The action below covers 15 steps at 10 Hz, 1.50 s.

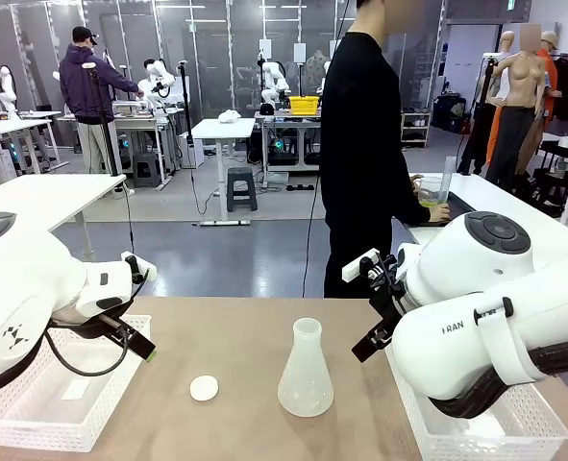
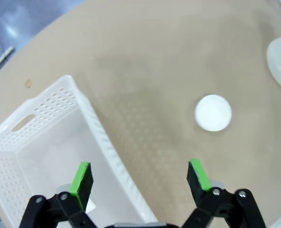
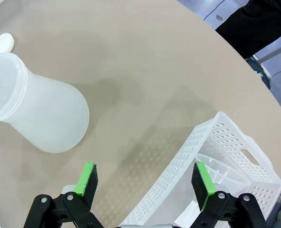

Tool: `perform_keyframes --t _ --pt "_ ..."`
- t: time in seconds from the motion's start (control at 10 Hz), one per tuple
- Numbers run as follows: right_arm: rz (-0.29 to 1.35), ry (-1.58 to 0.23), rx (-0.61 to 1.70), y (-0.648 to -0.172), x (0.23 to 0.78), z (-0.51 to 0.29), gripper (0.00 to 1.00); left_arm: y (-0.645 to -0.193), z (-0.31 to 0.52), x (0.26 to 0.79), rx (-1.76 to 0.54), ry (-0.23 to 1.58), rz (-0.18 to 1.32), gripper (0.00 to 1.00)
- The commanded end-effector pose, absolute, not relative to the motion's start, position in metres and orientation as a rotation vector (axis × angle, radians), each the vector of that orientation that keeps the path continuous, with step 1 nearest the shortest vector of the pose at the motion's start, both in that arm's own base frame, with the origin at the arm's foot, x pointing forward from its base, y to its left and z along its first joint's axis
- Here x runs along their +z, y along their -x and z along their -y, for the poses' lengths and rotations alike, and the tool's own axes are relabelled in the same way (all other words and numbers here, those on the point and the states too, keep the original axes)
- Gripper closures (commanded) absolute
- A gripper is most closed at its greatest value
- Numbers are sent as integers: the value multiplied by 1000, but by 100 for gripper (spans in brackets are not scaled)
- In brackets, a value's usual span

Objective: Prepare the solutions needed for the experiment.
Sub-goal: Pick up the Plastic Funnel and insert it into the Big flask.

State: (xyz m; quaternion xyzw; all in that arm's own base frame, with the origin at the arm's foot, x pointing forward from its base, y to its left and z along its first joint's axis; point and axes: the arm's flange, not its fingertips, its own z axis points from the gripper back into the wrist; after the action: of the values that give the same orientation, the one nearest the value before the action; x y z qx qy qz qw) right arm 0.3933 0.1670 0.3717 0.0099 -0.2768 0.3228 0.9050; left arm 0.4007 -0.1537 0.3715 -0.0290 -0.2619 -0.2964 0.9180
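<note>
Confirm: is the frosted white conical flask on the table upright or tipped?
Upright. The frosted white conical flask stands on its wide base on the tan table, narrow neck pointing up.

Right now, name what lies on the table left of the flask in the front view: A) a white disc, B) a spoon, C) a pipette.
A: a white disc lies flat just left of the upright flask.
</note>
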Motion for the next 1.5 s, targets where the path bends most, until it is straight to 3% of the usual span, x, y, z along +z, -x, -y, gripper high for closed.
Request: perform_keyframes --t 0.0,0.3,0.4,0.5,0.9,1.1,1.4 --pt "628 -132 643 -398 389 -160 0 -419 138 386 -659 280 505 0" --pt "664 -404 536 -416 405 -153 0 -446 119 395 -641 518 439 0" --pt "696 -396 541 -416 405 -152 0 -450 119 391 -640 509 438 0" --pt "649 -280 536 -397 415 -178 0 -417 140 410 -642 459 493 0" --pt "650 -322 532 -400 414 -175 0 -421 137 411 -644 479 472 0" --pt "762 -523 397 -418 422 -156 0 -454 125 416 -631 970 485 0" --pt "792 -771 367 -437 435 -143 0 -485 121 405 -596 1087 563 0"
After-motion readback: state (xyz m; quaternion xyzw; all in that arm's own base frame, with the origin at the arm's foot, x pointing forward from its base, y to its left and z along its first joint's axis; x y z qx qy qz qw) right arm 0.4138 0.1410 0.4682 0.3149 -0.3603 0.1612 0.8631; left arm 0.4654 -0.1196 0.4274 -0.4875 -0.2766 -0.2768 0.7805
